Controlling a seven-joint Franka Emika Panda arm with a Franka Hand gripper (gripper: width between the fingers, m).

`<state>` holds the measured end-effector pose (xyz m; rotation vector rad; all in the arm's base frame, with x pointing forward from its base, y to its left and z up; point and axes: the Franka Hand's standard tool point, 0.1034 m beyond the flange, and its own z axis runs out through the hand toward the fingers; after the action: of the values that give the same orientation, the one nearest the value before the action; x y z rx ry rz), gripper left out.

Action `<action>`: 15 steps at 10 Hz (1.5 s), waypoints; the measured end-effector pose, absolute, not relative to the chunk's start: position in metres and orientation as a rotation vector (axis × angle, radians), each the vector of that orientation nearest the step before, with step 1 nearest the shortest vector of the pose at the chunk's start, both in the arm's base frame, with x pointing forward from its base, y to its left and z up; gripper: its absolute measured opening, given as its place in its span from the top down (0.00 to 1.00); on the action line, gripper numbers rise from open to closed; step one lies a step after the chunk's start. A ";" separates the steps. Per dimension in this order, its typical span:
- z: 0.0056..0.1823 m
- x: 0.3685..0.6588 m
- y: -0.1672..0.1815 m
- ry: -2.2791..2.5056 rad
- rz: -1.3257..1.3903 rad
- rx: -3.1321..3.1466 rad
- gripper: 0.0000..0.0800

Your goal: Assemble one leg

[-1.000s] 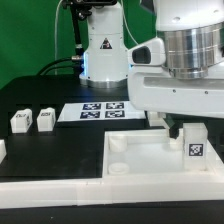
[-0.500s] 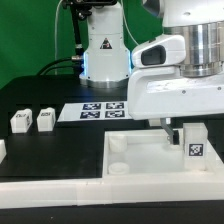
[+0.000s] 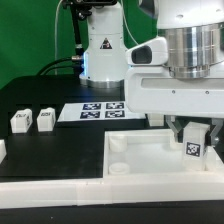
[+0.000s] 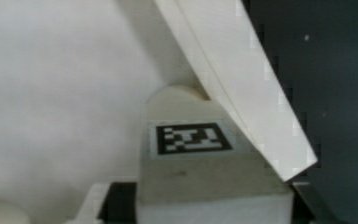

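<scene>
The hand (image 3: 193,131) grips the tagged leg (image 3: 194,144) over the tray (image 3: 140,160).

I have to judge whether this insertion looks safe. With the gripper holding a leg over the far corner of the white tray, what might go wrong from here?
1. The leg looks slightly tilted in the gripper, so it may jam rather than seat in the tray.
2. In the wrist view the leg sits tight against the tray's wall; pressing down could catch on that edge.
3. The target socket is hidden behind the leg, so alignment cannot be confirmed.
</scene>
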<state>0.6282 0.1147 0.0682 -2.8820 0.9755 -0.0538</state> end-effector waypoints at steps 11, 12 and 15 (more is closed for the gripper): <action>0.068 0.627 0.110 2.475 0.207 -1.662 0.63; 0.068 0.626 0.110 2.477 0.196 -1.681 0.63; 0.068 0.624 0.113 2.463 0.199 -1.701 0.54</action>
<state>0.6245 0.1126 0.0680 -1.7012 2.4629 0.1989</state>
